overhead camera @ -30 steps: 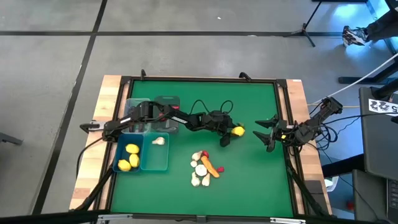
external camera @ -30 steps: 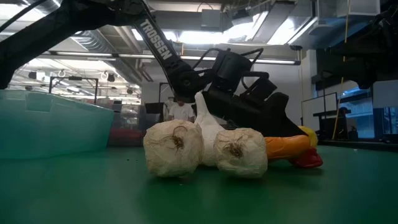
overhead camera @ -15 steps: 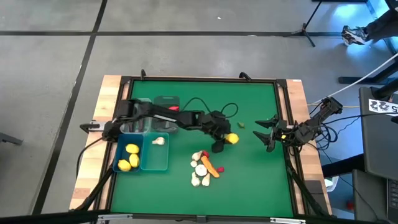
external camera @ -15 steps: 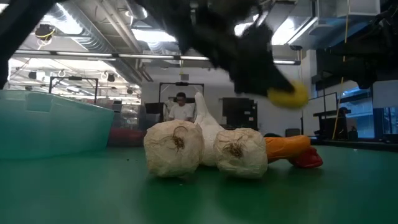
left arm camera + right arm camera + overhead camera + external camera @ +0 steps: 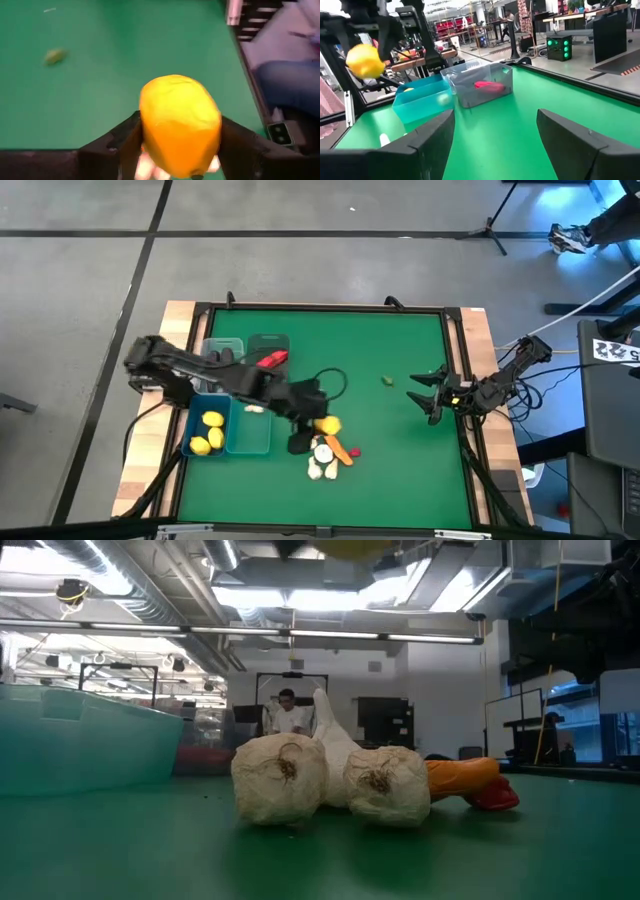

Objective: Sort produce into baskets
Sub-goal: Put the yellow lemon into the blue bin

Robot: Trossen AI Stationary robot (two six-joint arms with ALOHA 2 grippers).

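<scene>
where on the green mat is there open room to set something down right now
Bare mat: the far strip behind the clear bins, and the near right corner below the right gripper. Crowded: the near-middle produce pile, where the left gripper holds a lemon, and the blue bins.

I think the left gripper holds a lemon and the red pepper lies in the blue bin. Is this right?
Not quite: the red pepper lies in a clear grey bin, as the high view shows. The left gripper does hold a lemon.
</scene>
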